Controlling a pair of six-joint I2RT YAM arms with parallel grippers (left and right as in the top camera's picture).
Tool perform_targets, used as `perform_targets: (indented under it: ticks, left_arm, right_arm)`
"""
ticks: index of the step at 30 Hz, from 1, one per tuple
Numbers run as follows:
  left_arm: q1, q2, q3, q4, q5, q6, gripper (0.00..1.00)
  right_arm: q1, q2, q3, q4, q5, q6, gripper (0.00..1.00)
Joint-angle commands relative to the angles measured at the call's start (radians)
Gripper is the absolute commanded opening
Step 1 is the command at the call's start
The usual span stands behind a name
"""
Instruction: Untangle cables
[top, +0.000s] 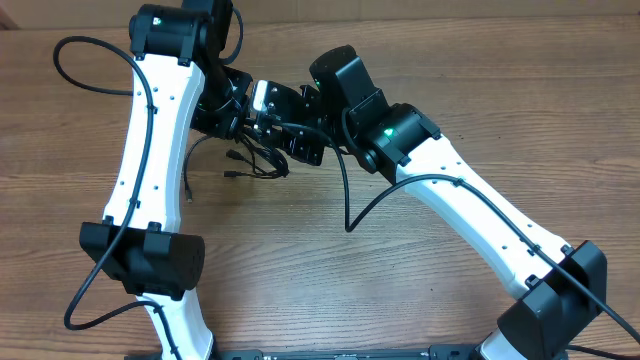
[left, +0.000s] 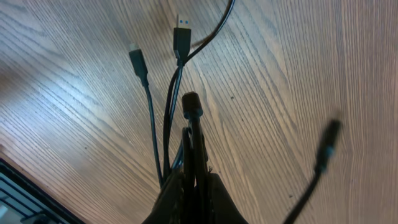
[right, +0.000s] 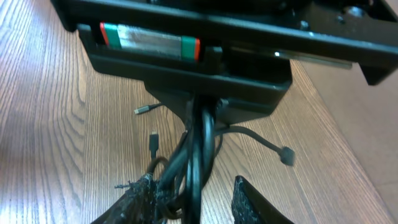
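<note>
Nearest the near edge of the wooden tabletop (top: 320, 300), loose ends of the cables (top: 255, 162) trail out from a small dark tangle. The tangle sits just past the middle, toward the far edge and a little toward the left edge. The cords are thin and black, bunched tight where the two hands meet over them. The right hand (right: 196, 190) stands partly open: its two fingers (right: 140, 199) are apart, and a thick bundle of cords runs up between them, close to one finger and clear of the other. Beyond it the left hand (left: 194, 186) is closed tight, pinching several cords. From that pinch the cords fan out over the wood. The left wrist view shows four plug ends: a flat USB plug (left: 181, 37), a smaller plug (left: 138, 62) beside it, a brown-tipped plug (left: 191, 106) just ahead of the pinch, and one blurred plug (left: 328, 140) off to the side. The right wrist view shows three plug ends. How many separate cords there are cannot be told.
</note>
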Motion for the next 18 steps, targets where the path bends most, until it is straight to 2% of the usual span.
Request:
perform_targets:
  ticks: [1, 6, 7, 12, 13, 18]
  left_arm:
    - [-0.011, -0.023, 0.008, -0.003, -0.012, -0.043, 0.04]
    - [-0.013, -0.023, 0.008, -0.003, -0.014, -0.058, 0.04]
    - [-0.014, -0.023, 0.008, -0.003, -0.013, -0.056, 0.04]
    - [-0.014, -0.023, 0.008, -0.003, -0.01, -0.049, 0.04]
    - [-0.014, -0.023, 0.008, -0.003, -0.006, -0.049, 0.04]
    - [-0.014, -0.023, 0.008, -0.003, 0.037, -0.049, 0.04]
  right_arm:
    - [0.013, -0.033, 0.012, 0.003, -0.019, 0.014, 0.38]
    - [0.013, -0.033, 0.012, 0.003, -0.017, 0.017, 0.38]
    - [0.013, -0.033, 0.012, 0.004, -0.014, 0.017, 0.35]
    - [0.013, -0.033, 0.012, 0.011, 0.113, 0.061, 0.06]
    - [0.013, -0.033, 0.012, 0.013, 0.149, 0.078, 0.04]
    - [0.013, -0.033, 0.012, 0.019, 0.177, 0.093, 0.04]
